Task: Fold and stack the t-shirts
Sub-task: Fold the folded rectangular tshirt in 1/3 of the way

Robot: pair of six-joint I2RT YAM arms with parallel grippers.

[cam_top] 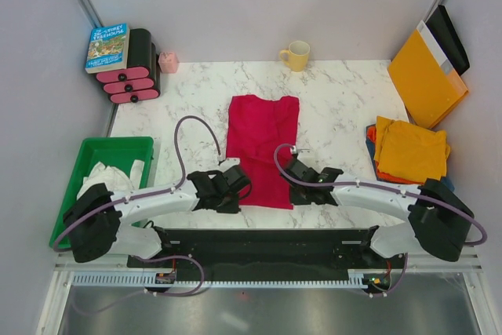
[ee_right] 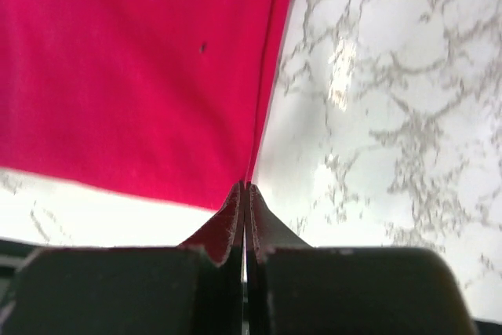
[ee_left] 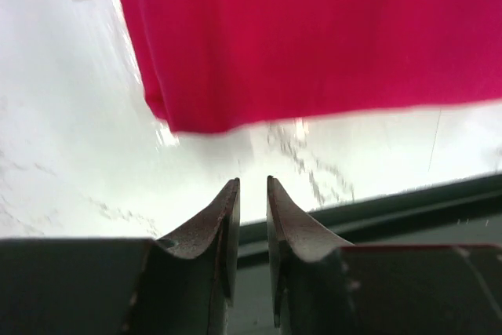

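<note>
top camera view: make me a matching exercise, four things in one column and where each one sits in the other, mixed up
Things
1. crimson t-shirt
2. yellow mug
3. green tray
4. mustard-yellow t-shirt

Places
A. middle of the table's far edge
B. beside the table's left edge
C. spread flat at the centre of the table
D. on top of the pile at the table's right edge

Pairs: 1-C, 2-A, 3-B, 4-D
</note>
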